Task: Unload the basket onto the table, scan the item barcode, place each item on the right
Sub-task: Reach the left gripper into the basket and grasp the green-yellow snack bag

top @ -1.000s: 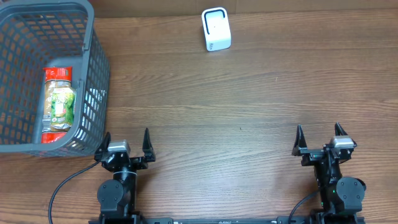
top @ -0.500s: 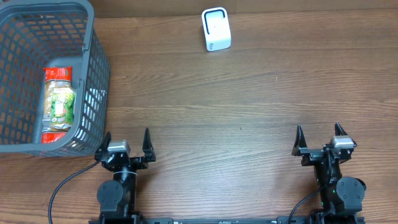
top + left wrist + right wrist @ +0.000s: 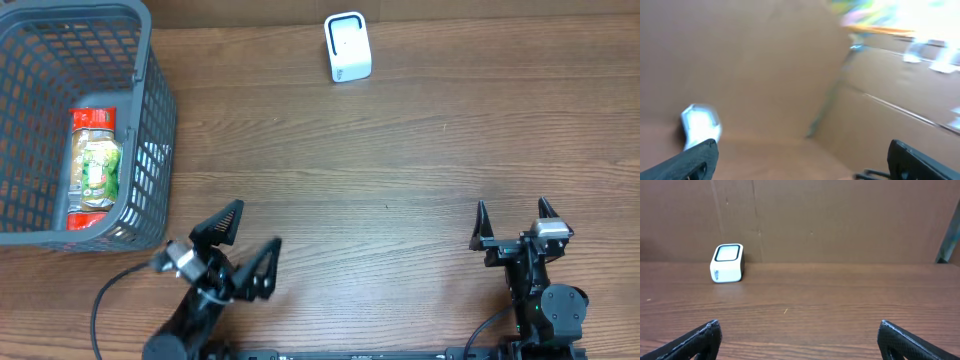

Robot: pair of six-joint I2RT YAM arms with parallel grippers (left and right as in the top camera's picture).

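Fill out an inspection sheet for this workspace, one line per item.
Surface: brown wooden table, no spills seen.
Job's things: bottle with red ends and a green label lies on its side inside the grey basket at the far left; white scanner stands near the far edge, apart from both arms.
Clutter: nothing seen.
Grippers: left gripper open, angled toward the table's middle, holding nothing; right gripper open, pointing straight ahead, holding nothing.
Cables: black cable curves over the table beside the left arm.
Surroundings: cardboard wall behind the table; the left wrist view is blurred.
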